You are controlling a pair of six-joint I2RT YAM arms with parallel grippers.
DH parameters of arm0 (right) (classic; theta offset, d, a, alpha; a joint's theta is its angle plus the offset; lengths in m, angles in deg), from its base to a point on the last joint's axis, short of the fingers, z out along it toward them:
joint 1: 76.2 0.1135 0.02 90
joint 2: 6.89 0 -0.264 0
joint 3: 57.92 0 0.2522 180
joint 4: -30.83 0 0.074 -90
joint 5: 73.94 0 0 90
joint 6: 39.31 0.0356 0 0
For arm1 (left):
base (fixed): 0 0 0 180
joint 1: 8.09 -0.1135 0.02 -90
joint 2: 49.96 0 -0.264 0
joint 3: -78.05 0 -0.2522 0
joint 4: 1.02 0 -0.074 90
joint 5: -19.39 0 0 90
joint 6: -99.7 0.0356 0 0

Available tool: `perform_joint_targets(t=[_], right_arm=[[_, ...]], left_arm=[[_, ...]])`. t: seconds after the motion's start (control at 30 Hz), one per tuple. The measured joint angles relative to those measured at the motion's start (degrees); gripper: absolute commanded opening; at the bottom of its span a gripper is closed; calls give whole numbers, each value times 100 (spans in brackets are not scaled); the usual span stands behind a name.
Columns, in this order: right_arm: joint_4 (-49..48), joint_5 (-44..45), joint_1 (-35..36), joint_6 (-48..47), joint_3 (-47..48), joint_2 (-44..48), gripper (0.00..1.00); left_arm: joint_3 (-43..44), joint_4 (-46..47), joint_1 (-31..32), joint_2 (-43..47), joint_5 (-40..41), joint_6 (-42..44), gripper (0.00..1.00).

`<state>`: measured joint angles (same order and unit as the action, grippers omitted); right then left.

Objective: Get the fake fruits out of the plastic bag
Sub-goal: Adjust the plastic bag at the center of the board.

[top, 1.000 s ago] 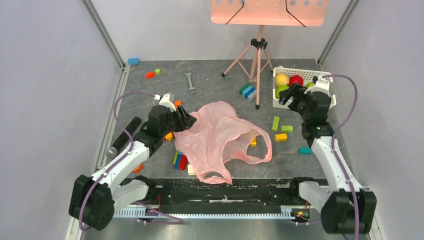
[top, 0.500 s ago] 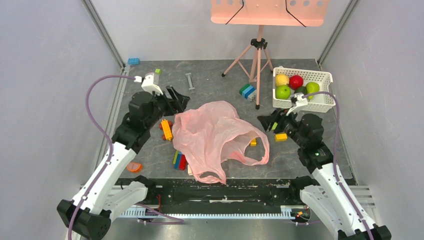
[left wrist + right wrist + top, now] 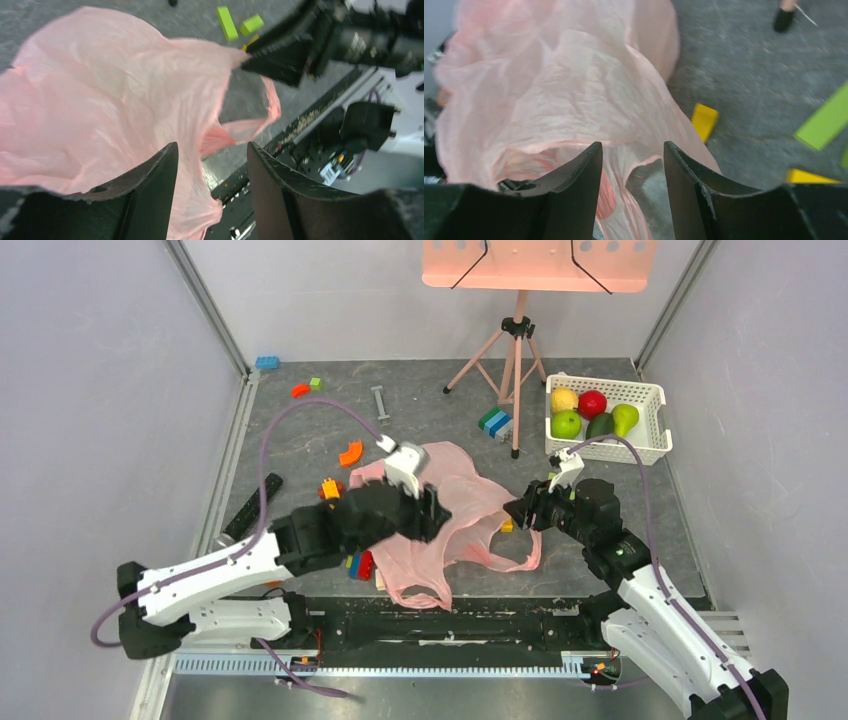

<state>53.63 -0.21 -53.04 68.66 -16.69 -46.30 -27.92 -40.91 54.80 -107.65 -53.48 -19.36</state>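
Note:
The pink plastic bag (image 3: 470, 530) lies crumpled in the middle of the table. No fruit shows in it. My left gripper (image 3: 433, 516) is open over the bag's middle. In the left wrist view the bag (image 3: 100, 100) fills the left, and its handle loop lies between my open fingers (image 3: 212, 155). My right gripper (image 3: 514, 512) is open at the bag's right handle loop. The right wrist view shows the bag's mouth (image 3: 564, 90) ahead of my open gripper (image 3: 633, 152). A lemon (image 3: 564, 399), red apple (image 3: 592, 402), green apple (image 3: 566, 424), avocado (image 3: 600, 425) and pear (image 3: 625, 418) sit in the white basket (image 3: 610, 386).
A pink tripod (image 3: 515, 370) stands behind the bag. Loose blocks lie around: an orange one (image 3: 350, 453), a red-blue stack (image 3: 360, 562), a blue-green one (image 3: 494, 422), yellow (image 3: 704, 120) and green (image 3: 824, 122) ones by the right gripper. A black bar (image 3: 250, 508) lies left.
My left arm swung from the bag's far left edge over its middle. My right arm came from the basket down and left to the bag's right loop.

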Motion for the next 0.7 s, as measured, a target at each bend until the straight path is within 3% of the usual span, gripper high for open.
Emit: perform_joint_targets(t=[0.17, 0.3, 0.5, 0.7], right_arm=[[358, 811, 0, 116, -39, -22, 48], [466, 1161, 0, 273, -109, 13, 48], [627, 1338, 0, 348, -175, 223, 56], [730, 1207, 0, 234, -177, 264, 58]], left_arm=[[4, 2, 1547, -490, 1167, -83, 49], [11, 330, 2155, -1093, 1615, -289, 45], [42, 922, 2533, -2238, 1930, -566, 33], [42, 1226, 2485, -2876, 2302, -732, 29]])
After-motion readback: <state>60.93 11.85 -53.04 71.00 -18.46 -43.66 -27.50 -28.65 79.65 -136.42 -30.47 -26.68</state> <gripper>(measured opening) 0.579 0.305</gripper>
